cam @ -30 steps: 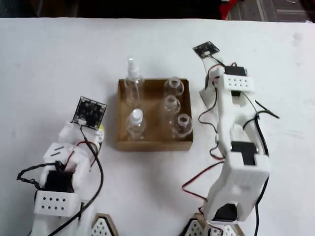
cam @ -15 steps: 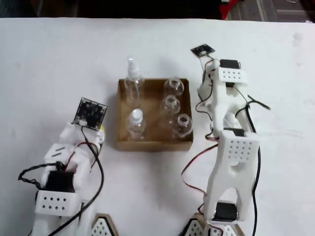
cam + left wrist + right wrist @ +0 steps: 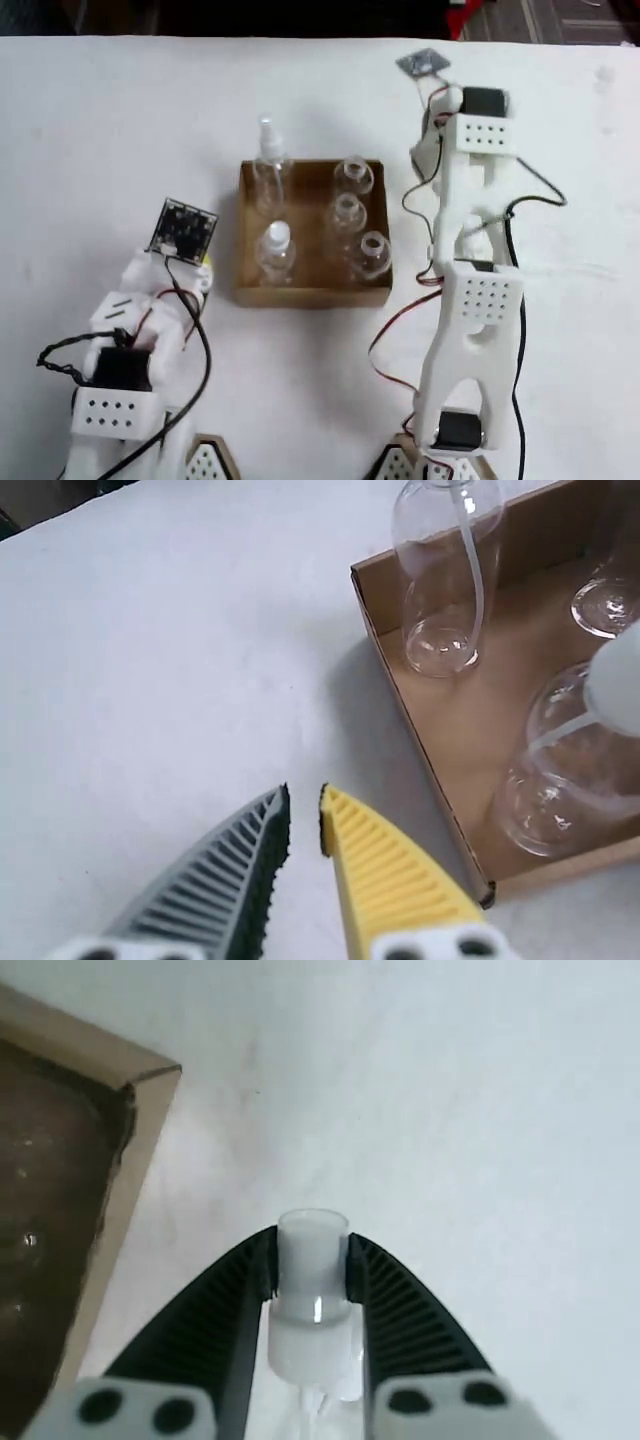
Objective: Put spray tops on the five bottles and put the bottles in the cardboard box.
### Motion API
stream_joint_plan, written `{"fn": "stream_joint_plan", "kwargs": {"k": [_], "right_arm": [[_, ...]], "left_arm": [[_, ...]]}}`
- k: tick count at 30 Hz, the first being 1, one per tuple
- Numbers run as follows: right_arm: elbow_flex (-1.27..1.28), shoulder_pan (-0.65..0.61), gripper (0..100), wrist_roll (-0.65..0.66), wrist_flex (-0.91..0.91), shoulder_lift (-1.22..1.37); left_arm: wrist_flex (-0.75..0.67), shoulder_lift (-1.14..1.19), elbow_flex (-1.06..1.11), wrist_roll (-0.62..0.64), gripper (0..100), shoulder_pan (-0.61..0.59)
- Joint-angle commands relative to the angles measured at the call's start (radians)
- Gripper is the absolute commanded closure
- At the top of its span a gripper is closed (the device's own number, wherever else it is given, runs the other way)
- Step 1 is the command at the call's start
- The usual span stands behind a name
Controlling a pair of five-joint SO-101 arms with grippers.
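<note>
White table (image 3: 100, 100) — ribbed right claw (image 3: 312, 1247) tight on smooth cylindrical spray top (image 3: 312, 1310); left claw (image 3: 303, 802) open.

Capped bottles (image 3: 275, 250): two. Open bottles (image 3: 372, 252): three. Five in all. Box (image 3: 310, 296): one. Loose spray top (image 3: 312, 1305): one, pinched in right gripper (image 3: 312, 1255).
</note>
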Motion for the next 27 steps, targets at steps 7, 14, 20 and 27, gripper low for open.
{"fn": "stream_joint_plan", "kwargs": {"k": [7,14,20,27], "right_arm": [[-0.215,0.004,97.5,-0.371,0.042,-0.202],[-0.204,0.001,97.5,-0.552,0.044,-0.361],[-0.203,-0.012,98.3,-0.552,0.047,-0.516],[0.003,-0.137,98.3,-0.56,0.047,-0.805]], "left_arm": [[-0.023,-0.016,-0.006,-0.011,92,-0.012],[-0.023,-0.016,-0.006,-0.011,92,-0.012],[-0.021,-0.016,-0.005,-0.011,92,-0.008],[-0.021,-0.016,-0.005,-0.011,92,-0.008]]}}
